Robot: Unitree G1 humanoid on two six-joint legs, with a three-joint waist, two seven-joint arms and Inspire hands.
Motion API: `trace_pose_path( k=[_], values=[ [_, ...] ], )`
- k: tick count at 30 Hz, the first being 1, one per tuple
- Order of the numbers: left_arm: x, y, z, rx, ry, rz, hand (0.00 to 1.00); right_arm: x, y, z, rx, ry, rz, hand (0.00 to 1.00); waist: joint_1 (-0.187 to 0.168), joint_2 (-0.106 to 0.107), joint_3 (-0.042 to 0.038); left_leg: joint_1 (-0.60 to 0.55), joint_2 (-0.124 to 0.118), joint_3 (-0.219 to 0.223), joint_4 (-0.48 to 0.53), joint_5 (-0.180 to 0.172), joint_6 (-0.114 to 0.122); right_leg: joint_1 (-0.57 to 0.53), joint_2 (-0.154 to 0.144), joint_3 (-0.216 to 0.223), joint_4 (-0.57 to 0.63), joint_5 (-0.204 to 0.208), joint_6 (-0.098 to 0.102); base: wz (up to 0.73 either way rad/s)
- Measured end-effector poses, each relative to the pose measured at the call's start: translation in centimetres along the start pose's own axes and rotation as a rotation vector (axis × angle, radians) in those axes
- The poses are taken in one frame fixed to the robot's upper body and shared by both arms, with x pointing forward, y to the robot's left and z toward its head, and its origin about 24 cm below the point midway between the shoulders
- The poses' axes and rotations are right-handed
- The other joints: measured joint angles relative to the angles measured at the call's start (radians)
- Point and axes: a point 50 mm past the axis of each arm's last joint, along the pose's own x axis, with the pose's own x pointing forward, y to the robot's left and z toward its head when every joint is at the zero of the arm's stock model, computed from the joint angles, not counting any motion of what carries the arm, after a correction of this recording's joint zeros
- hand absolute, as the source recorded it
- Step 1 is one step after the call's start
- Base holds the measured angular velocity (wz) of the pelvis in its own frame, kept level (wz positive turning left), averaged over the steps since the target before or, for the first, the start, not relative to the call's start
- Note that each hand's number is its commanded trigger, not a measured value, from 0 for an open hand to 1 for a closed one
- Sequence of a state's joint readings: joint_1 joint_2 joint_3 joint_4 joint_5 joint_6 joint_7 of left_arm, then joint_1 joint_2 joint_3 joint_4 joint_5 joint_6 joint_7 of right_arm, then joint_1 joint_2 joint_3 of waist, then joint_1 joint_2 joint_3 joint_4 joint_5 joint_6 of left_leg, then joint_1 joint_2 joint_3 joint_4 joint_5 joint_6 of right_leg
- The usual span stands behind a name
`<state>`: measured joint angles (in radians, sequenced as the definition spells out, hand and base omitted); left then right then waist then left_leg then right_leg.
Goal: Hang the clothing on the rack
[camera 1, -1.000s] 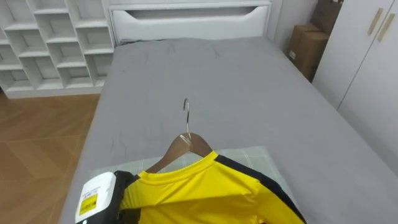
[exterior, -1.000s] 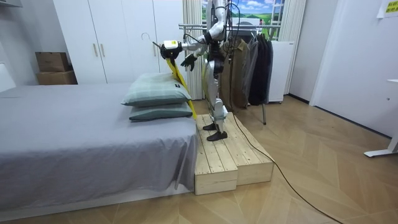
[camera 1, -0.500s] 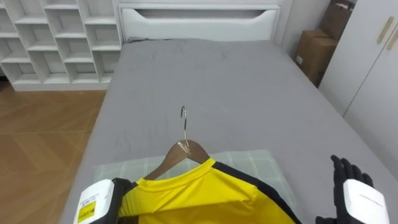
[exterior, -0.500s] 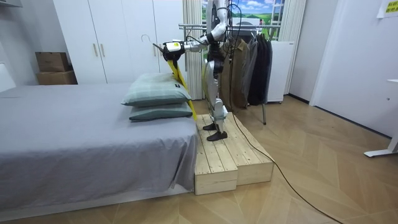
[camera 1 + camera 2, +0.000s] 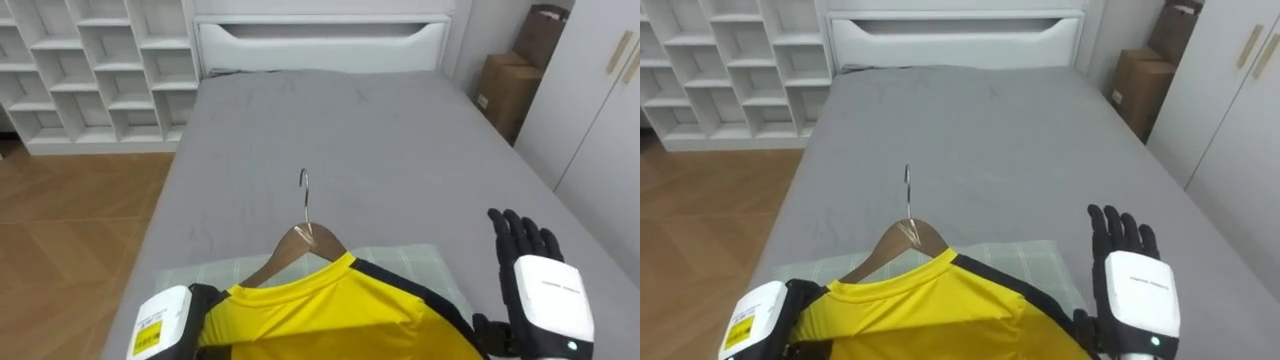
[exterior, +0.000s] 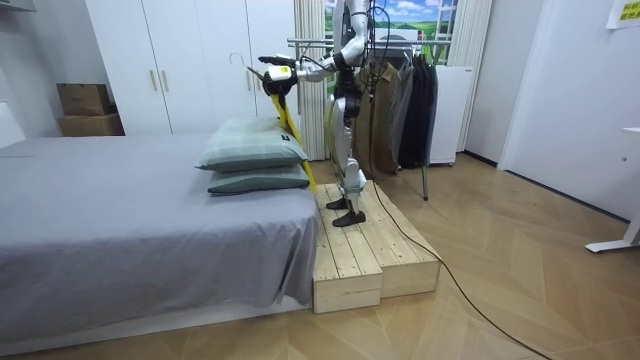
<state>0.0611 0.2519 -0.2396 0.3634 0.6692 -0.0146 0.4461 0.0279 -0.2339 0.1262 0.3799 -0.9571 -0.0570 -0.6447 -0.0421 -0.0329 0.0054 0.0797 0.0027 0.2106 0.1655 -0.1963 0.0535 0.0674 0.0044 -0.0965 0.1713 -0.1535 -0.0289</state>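
From the head camera I see the yellow shirt (image 5: 320, 312) draped on a wooden hanger (image 5: 300, 248), held up in front of the robot above a checked green pillow (image 5: 410, 262) at the near end of the grey bed (image 5: 350, 130). The hanger's metal hook (image 5: 303, 188) stands upright, pointing away from me. My left hand (image 5: 163, 318) sits at the shirt's left shoulder; its fingers go in under the cloth, closed on the shirt. My right hand (image 5: 535, 295) is raised at the right, back towards the camera, fingers straight and spread, holding nothing and well clear of the shirt. In the room view the robot stands upright on a wooden platform (image 6: 370, 250) beside the bed, with the clothes rail (image 6: 400, 105) of dark coats just behind it and the shirt held out over the stacked pillows
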Motion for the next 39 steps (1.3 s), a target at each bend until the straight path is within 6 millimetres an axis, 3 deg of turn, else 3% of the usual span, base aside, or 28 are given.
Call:
trace_pose_path(
  k=[9, 14, 24, 33, 39],
  values=[
    [0.4, 0.5, 0.9, 0.02, -0.049, 0.006, 1.0, 0.0, 0.1, 0.5, 0.015, -0.027, 0.008, 0.0, 0.019, -0.004, 0.0025, -0.001, -0.001, 0.001, 0.001, 0.0, 0.0, 0.0, 0.001, 0.009, -0.004, 0.0, 0.0, 0.0],
    [0.6, 1.0, 1.6, 0.023, -0.08, 0.03, 1.0, 0.3, -0.1, 1.7, 0.04, -0.078, 0.029, 0.0, 0.02, -0.002, 0.0018, 0.0, 0.0, 0.001, 0.001, 0.0, 0.0, 0.001, 0.001, 0.003, -0.002, 0.0, 0.0, 0.0],
    [0.7, 1.5, 2.6, 0.041, -0.151, 0.029, 1.0, 0.0, 1.1, 1.9, 0.118, -0.073, 0.322, 0.0, 0.025, -0.002, 0.0023, 0.001, -0.001, -0.004, 0.001, 0.0, 0.0, 0.003, -0.005, -0.004, -0.001, 0.0, 0.0, 0.02],
    [1.1, 2.2, 2.5, 0.074, -0.177, -0.006, 1.0, -0.1, 1.8, 1.9, 0.127, -0.079, 0.494, 0.0, 0.027, -0.045, 0.0091, -0.008, 0.0, -0.014, 0.001, 0.0, 0.0, 0.0, -0.003, -0.018, -0.003, 0.0, 0.0, 0.03],
    [1.3, 2.3, 2.6, 0.097, -0.188, -0.002, 1.0, 0.3, 1.7, 2.2, 0.126, -0.093, 0.529, 0.0, 0.044, -0.049, 0.0084, -0.015, -0.002, -0.023, 0.001, 0.0, 0.0, -0.006, -0.003, -0.028, -0.003, 0.0, 0.0, 0.04]
  ],
)
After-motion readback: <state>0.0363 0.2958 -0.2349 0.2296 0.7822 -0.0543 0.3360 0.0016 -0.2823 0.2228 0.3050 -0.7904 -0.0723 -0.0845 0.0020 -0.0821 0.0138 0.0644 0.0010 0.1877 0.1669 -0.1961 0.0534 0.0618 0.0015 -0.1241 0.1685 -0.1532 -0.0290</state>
